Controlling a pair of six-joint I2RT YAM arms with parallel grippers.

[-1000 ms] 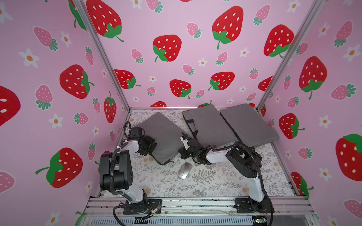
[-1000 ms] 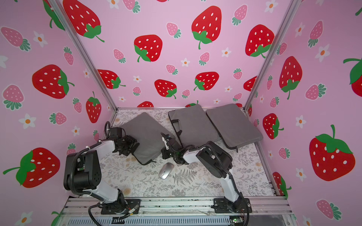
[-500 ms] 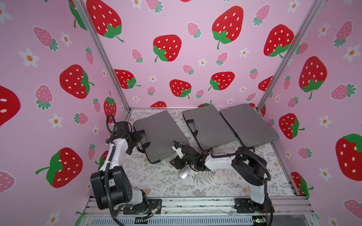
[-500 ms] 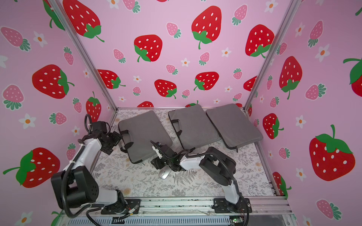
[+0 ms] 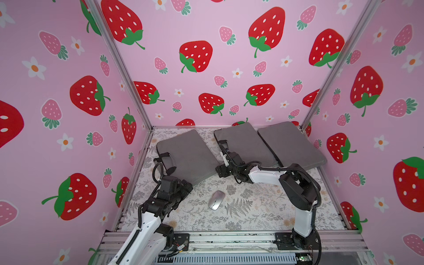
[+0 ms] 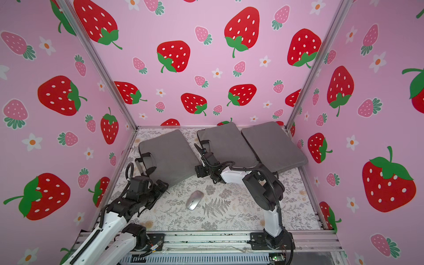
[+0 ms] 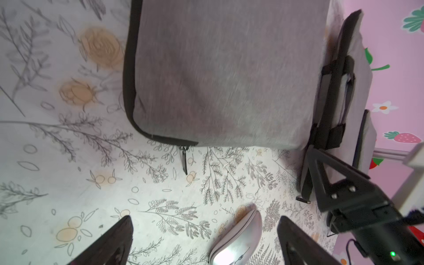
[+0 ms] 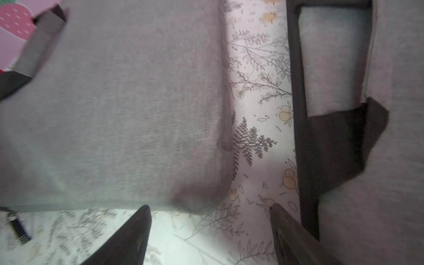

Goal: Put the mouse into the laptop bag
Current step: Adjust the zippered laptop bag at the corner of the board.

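While mouse [image 7: 238,236] lies half cut off, left end effector [image 7: 204,220] wide, right end effector [image 8: 209,206] wide

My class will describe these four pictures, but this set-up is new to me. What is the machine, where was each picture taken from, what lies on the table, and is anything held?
A robot: a left arm and a right arm fixed at the near edge of a table, each ending in a two-fingered gripper. Both top views come from one camera pair looking down on everything; each wrist view comes from a small camera on that arm. On the table lie three grey laptop bags, the left bag, the middle bag and the right bag, with a silver mouse in front. The left gripper is open, the mouse close ahead, untouched. The right gripper is open beside the left bag's corner. Nothing is held.
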